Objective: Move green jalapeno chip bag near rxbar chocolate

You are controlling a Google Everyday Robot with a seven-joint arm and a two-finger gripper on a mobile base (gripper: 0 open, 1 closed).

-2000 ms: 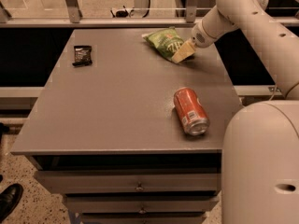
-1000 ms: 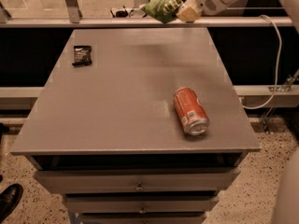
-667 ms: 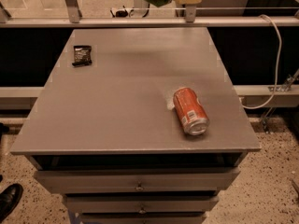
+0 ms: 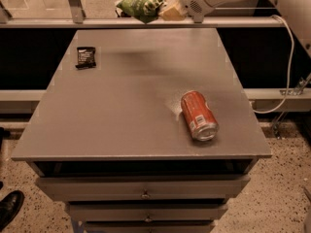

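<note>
Table (image 4: pixel 121 125), near to far: a soda can (image 4: pixel 199 115) lies on its side toward the near right corner; open surface spans the middle; the rxbar chocolate (image 4: pixel 85 57) rests by the far left corner; above the far edge, the gripper (image 4: pixel 167 9) is clamped on the airborne green jalapeno chip bag (image 4: pixel 142 4).

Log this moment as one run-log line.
claw: above table far edge, shut on green jalapeno chip bag, aloft | rxbar chocolate: far-left corner | soda can: lying near-right

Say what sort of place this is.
Likely a robot test lab: grey drawer cabinet on speckled floor, trailing cable, and the gripper holding the green chip bag above the far edge.
</note>
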